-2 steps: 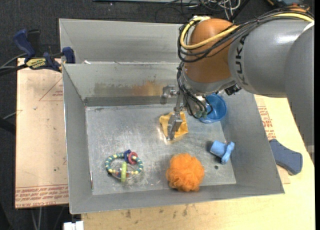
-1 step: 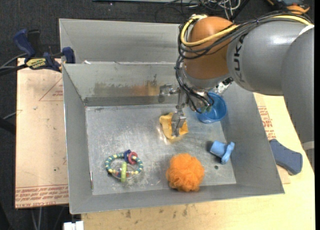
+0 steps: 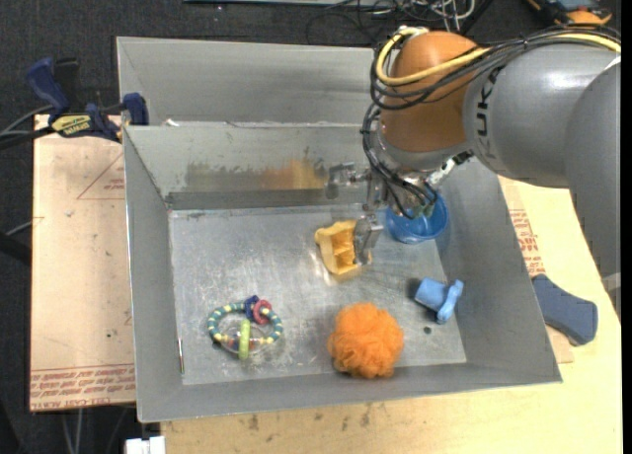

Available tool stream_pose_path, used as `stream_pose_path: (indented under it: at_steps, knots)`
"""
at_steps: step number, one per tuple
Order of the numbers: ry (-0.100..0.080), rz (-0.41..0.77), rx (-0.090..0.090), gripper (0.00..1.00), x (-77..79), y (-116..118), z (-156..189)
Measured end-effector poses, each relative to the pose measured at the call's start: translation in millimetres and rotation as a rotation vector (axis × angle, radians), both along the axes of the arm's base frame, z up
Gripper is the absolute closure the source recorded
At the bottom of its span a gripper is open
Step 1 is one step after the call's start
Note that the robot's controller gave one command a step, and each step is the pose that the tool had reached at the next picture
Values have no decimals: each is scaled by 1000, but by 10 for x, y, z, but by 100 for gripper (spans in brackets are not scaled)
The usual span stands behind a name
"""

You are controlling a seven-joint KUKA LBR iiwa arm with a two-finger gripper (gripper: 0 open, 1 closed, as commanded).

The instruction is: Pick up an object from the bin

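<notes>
Noted tool (image 3: 367, 239) low over the middle of the bin (image 3: 247, 255), somewhat nearer the far wall than the near one. Found a yellow plastic piece (image 3: 338, 251) right at its left side, touching or all but touching; cannot tell which. Cannot tell how far open the tool is, nor see anything held in it. Logged a blue round dish (image 3: 423, 225) just right of the tool, partly under the wrist. Further off: small blue toy (image 3: 437, 299) toward the right wall, orange fluffy ball (image 3: 366, 340) by the near edge, bead ring (image 3: 244, 329) toward the near left corner. Judged: yellow piece nearest, lying left of the tool, long axis roughly far-to-near; would need a slight shift left to straddle it.
</notes>
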State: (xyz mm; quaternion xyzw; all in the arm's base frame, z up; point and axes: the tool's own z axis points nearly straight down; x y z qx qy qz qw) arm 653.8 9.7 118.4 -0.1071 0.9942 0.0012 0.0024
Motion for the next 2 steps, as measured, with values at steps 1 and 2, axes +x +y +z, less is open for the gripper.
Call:
stream_pose_path:
  at_steps: [1, 2]
  knots:
    - [-10, 451, -8, 100, -50, 110, -420]
    - [-10, 451, -8, 100, -49, 110, -420]
